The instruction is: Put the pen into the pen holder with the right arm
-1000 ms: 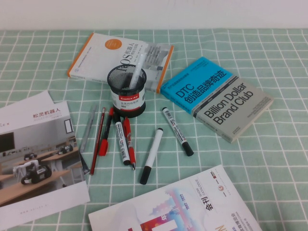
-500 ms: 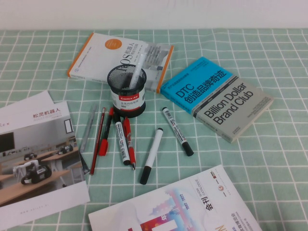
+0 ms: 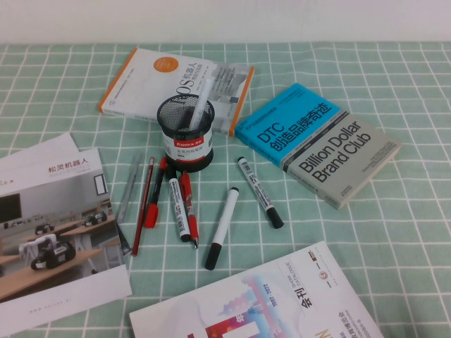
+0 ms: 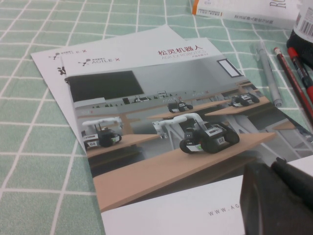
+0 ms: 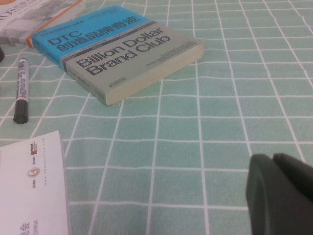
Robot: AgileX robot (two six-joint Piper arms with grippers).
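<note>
The pen (image 3: 199, 105), slim and whitish-clear, stands tilted inside the pen holder (image 3: 186, 144), a black mesh cup with a red-and-white label, at the table's middle back. Neither arm shows in the high view. My right gripper (image 5: 271, 157) is shut and empty, low over bare green checked cloth, near the blue-and-grey book (image 5: 122, 54). My left gripper (image 4: 266, 166) is shut and empty above the robot brochure (image 4: 161, 122). An edge of the holder (image 4: 304, 24) shows in the left wrist view.
Two white markers with black caps (image 3: 223, 227) (image 3: 259, 191), another marker, red pens (image 3: 188, 204) and a grey pen (image 3: 130, 184) lie in front of the holder. An orange-edged book (image 3: 169, 84) lies behind it, a booklet (image 3: 268, 303) at the front.
</note>
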